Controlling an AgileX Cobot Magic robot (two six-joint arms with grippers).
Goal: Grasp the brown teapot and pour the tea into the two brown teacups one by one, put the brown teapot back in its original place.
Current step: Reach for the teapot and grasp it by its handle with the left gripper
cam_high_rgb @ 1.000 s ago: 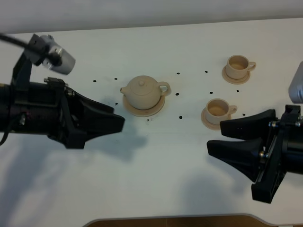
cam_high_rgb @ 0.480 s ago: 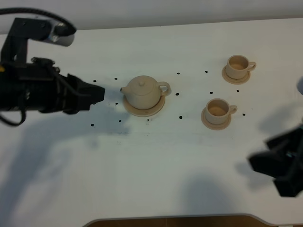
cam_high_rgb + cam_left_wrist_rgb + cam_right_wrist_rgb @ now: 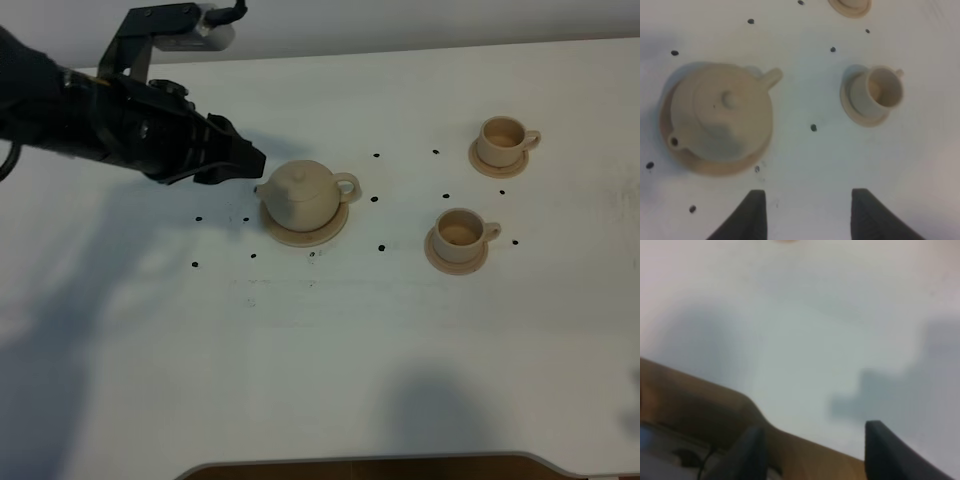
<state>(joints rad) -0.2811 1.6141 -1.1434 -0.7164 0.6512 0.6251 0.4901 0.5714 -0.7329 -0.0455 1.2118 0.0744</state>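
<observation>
From above, the brown teapot [image 3: 303, 192] sits on its wide saucer [image 3: 300, 238] on the white bench [image 3: 320, 340], with the left tool [image 3: 255, 162] just beside its spout and the two brown teacups [image 3: 503, 140] [image 3: 462, 231] well apart to the right. The left wrist view shows that tool released, its fingers [image 3: 752, 215] spread near the teapot. The right wrist view shows the right tool [image 3: 812, 452] likewise spread over the bench edge.

Robot lab bench: plain white tabletop [image 3: 330, 350] scattered with small black dots [image 3: 381, 247], black robot arm [image 3: 90, 125] far left, brown wooden edge [image 3: 360, 468] near side.
</observation>
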